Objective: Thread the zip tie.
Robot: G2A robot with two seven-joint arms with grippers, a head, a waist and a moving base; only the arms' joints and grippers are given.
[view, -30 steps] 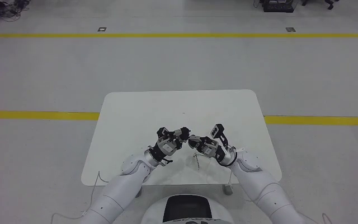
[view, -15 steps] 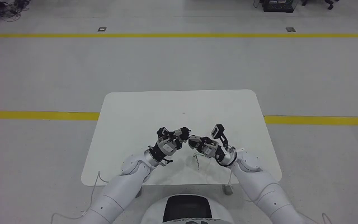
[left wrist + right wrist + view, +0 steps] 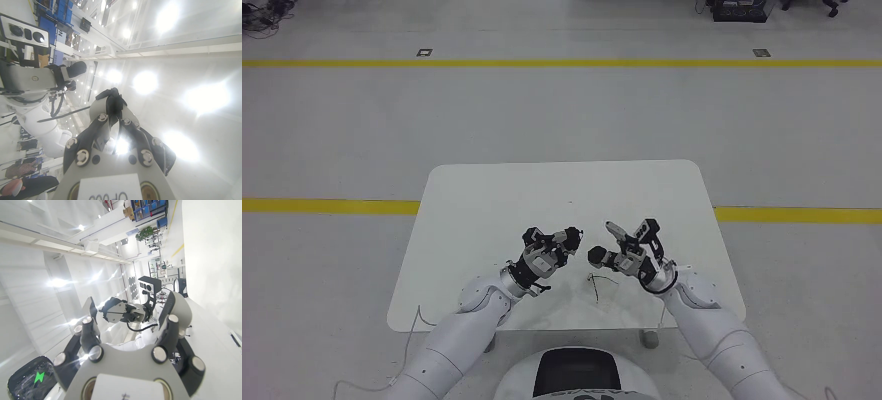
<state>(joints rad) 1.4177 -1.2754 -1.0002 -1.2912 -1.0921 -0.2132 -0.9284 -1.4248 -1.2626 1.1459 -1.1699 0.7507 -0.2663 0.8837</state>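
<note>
- Your left pincer (image 3: 113, 94) has its fingertips pressed together, clamped on the black zip tie (image 3: 64, 114). In the left wrist view the strap runs out straight from behind one finger. A thin loop of it also shows in the gap between the finger links.
- Your right pincer (image 3: 131, 306) stands wide apart with nothing between its pads. Through that gap you see the left pincer facing it.
- In the top view both pincers hang over the near part of the white worktop (image 3: 542, 190), in the lower middle of the frame. Their tips point toward each other, a little apart and not touching.
- In that same view the zip tie shows as a thin dark line just below the gap between the two pincers. You cannot tell whether it hangs free or touches the worktop.
</note>
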